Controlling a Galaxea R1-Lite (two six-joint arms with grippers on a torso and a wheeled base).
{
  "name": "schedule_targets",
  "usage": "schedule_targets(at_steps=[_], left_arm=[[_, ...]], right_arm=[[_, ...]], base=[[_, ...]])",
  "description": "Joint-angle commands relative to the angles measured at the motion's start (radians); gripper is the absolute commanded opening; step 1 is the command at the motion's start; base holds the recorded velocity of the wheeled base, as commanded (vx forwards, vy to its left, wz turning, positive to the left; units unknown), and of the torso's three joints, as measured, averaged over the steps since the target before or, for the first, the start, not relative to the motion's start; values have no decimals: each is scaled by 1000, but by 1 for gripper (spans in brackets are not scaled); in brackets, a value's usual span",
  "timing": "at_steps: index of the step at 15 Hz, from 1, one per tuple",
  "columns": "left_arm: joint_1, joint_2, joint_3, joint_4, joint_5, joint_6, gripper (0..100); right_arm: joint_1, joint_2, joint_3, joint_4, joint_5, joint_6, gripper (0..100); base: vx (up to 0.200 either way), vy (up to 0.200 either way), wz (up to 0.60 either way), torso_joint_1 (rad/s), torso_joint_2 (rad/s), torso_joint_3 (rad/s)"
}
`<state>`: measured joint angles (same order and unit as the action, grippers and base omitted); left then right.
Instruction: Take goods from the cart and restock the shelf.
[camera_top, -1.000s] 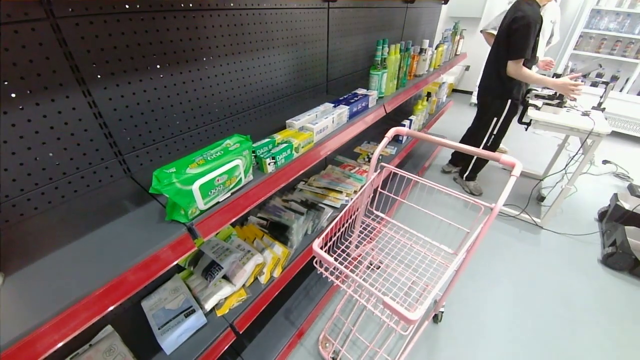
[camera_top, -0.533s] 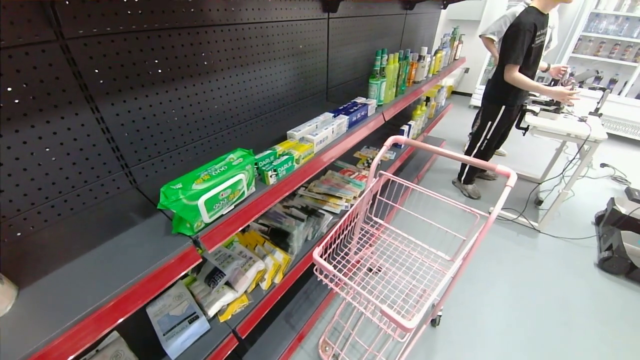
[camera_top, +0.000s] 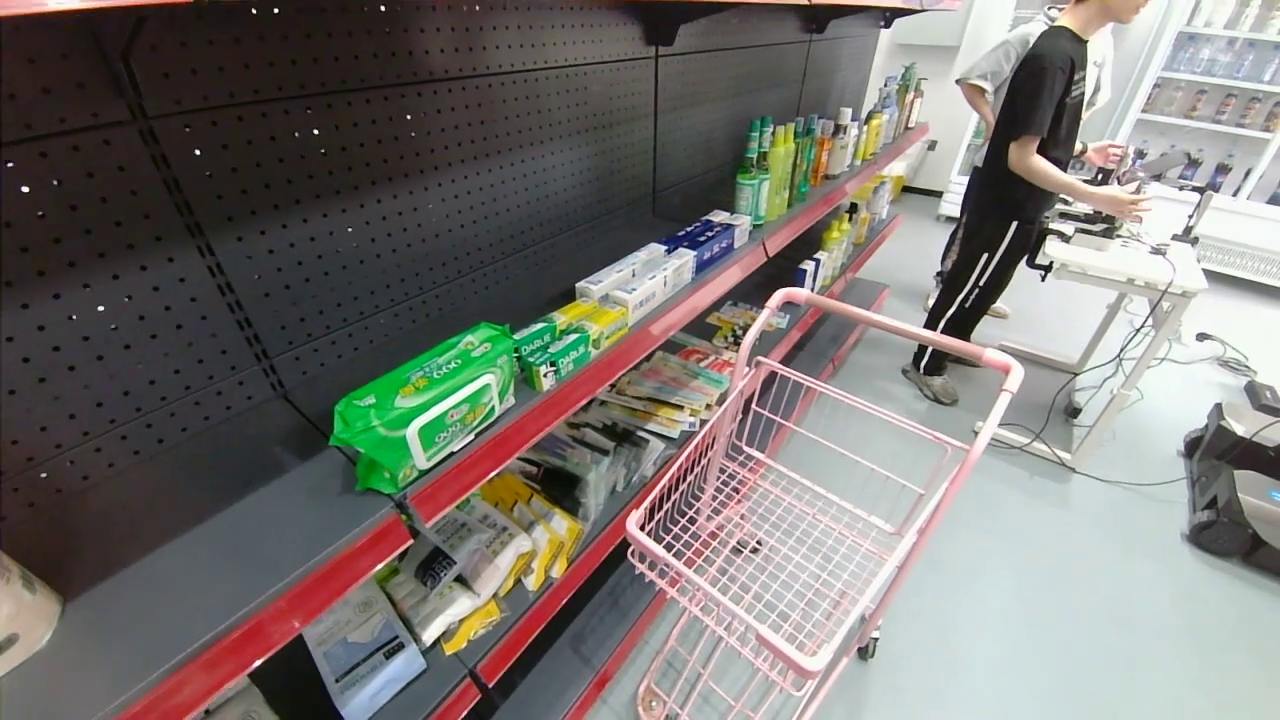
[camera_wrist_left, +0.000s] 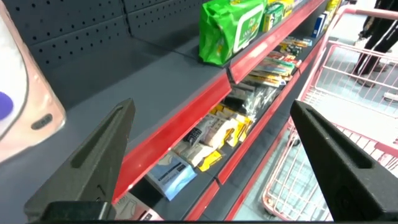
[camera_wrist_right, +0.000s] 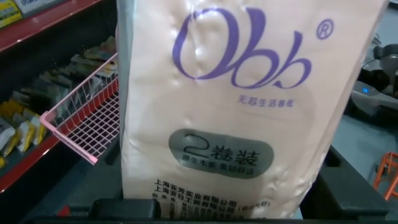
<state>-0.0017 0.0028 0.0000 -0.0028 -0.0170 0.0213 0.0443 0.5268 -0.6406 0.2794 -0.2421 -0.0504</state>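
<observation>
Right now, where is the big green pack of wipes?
In the head view, the green pack lies on the red-edged shelf at the left, beside the small green boxes.

- left gripper (camera_wrist_left: 211, 104): two matte dark-grey fingers (camera_wrist_left: 93, 168), flat-faced wedges narrowing to blunt tips, at lower left and lower right of frame.
- right gripper (camera_wrist_right: 217, 186): black, straight crossbar along the bottom edge, blocky dark finger (camera_wrist_right: 354, 193) at lower right.

You lose most of the cart (camera_wrist_right: 87, 118) behind the tissue pack (camera_wrist_right: 249, 112), which overruns the right wrist view; a second pack (camera_top: 20, 625) is cut off at the near left
</observation>
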Motion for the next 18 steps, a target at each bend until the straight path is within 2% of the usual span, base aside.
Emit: schedule_targets(at_steps=[1,9,13,18], left_arm=[[0,3,0,0,0,0,100],[0,3,-2,0,0,0,100],[0,3,0,0,0,0,100],[0,2,0,0,0,0,100]], right_arm=[[2,5,4,0,0,-2,0],[5,9,19,-2,4,-14,0],[3,12,21,-2,3,-29,0],[2,12,21,-2,4,-34,0]], base=[[0,0,0,159,-349,-188],[0,0,0,115,-251,-137],[0,0,0,19,-38,-18],[0,0,600,5,-2,-5]])
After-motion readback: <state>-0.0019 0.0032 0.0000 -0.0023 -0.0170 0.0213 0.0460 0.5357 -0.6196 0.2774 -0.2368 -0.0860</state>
